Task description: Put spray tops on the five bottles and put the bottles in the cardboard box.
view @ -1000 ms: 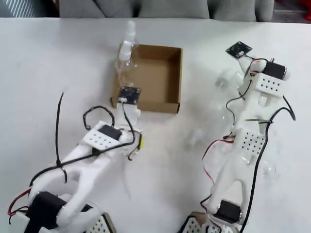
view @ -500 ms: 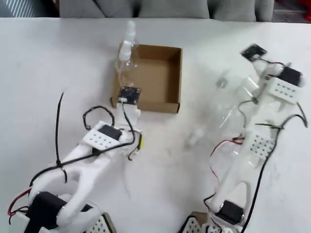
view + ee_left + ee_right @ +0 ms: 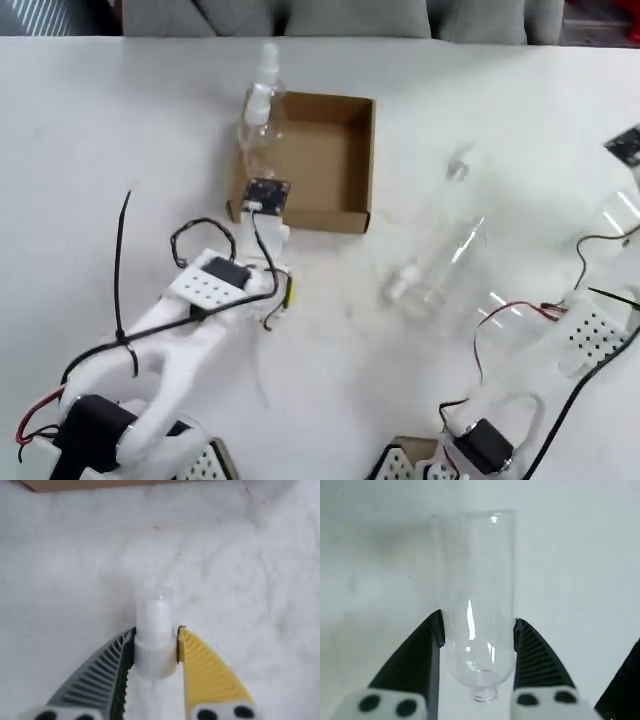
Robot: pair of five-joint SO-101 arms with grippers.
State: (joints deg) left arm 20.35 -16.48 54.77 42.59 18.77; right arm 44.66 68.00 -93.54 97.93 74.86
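Note:
My left gripper (image 3: 155, 632) is shut on a small white spray top (image 3: 156, 615) just above the white table, on the near side of the cardboard box (image 3: 330, 215); its yellow finger (image 3: 290, 291) shows in the high view. My right gripper (image 3: 476, 622) is shut on a clear bottle (image 3: 475, 575) without a top, its open neck toward the wrist camera. That right arm (image 3: 590, 335) stands at the table's far right. A bottle with a white spray top (image 3: 262, 100) stands against the box's left wall.
A clear bottle (image 3: 445, 250) lies on the table between the box and the right arm, a white top (image 3: 403, 286) at its near end. Another faint clear piece (image 3: 458, 166) lies farther back. The left arm's black cable (image 3: 120, 270) loops over the table.
The right arm has swung from beside the box out to the table's right edge, carrying the clear bottle. The left arm and its spray top have not moved.

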